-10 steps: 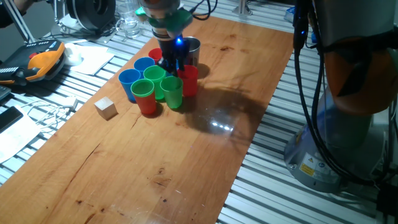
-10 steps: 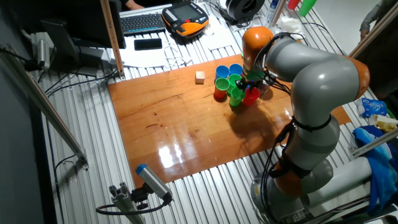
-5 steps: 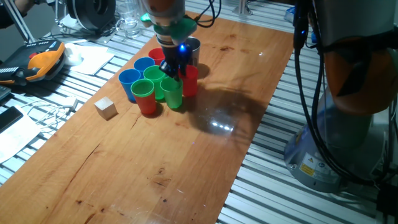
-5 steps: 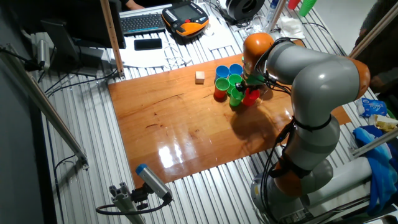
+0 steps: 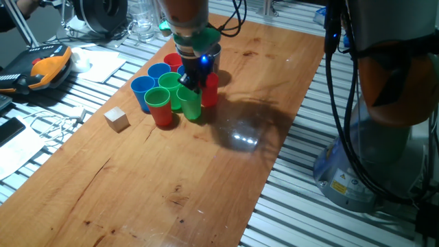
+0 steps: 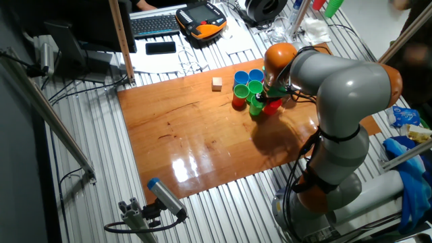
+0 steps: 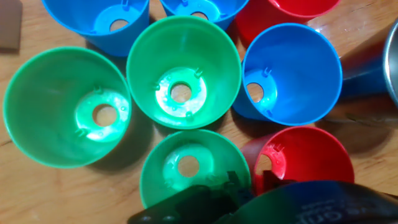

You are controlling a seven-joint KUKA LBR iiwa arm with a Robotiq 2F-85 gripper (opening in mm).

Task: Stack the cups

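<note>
The cups (image 5: 175, 92) stood bunched together, rims touching or nearly so, toward the far end of the wooden bench (image 5: 206, 178). From where I stood, the gripper (image 5: 194, 77) hung low over the bunch, a blue light glowing on its body, its fingers down at the rim of a green cup next to a red cup (image 5: 208, 88), with the steel cup (image 5: 211, 51) just behind it. The jaws were narrow and closing; their dark fingers showed from the side, but the hand view showed only a dark edge at the bottom.

That hand view looked straight down into open mouths: a green cup (image 7: 183, 71) in the middle, another green cup (image 7: 65, 106) to its left.

A small wooden cube (image 5: 116, 119) sat apart from the bunch.
</note>
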